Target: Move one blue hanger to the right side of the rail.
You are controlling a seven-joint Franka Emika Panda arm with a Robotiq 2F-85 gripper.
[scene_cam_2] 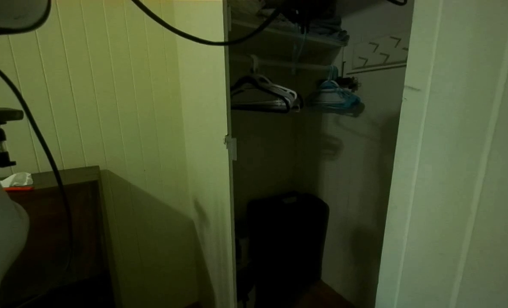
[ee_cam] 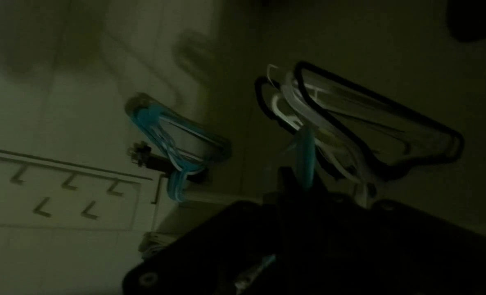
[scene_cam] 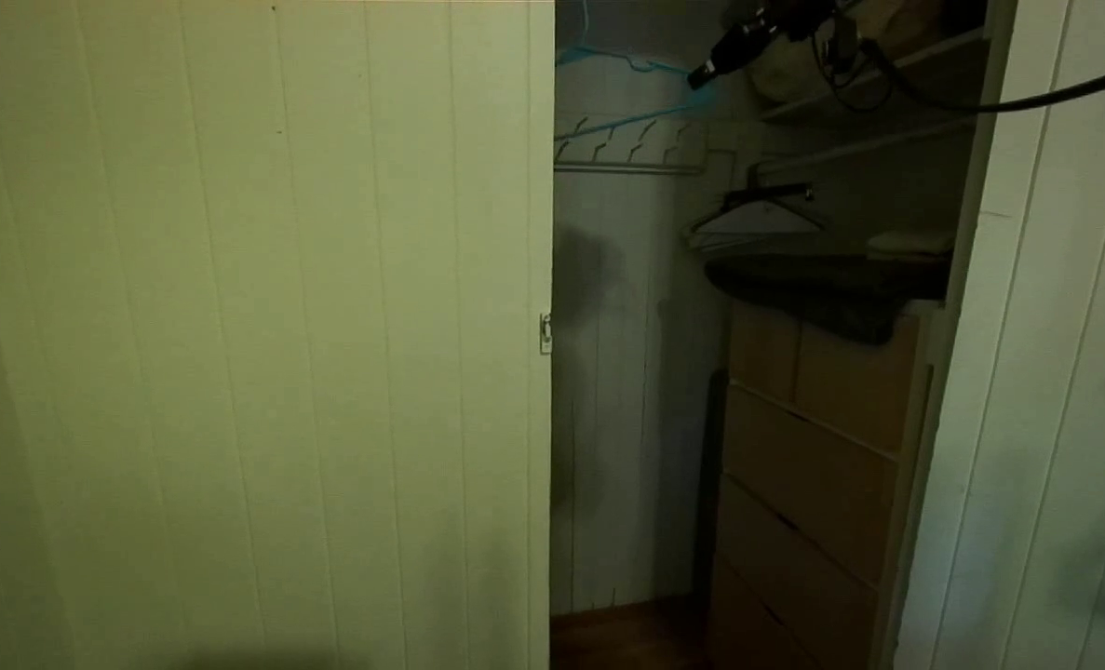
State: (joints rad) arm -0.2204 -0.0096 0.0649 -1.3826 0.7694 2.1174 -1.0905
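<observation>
Light-blue triangular hanger (ee_cam: 306, 157) | black gripper (scene_cam: 699, 78) clenched on it | slim pale rail (ee_cam: 222, 198) bearing bunched blue hangers (scene_cam_2: 334, 102)

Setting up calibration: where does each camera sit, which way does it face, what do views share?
In an exterior view: outside the closet, facing drawers and a hook rack; gripper and cable show up top.
In an exterior view: outside too, facing a suitcase and hung hangers on a rail; arm at picture's left edge.
Wrist view: sits behind the gripper (picture bottom), shut on a blue hanger, facing that rail.
Shared: the hook rack, in all three.
</observation>
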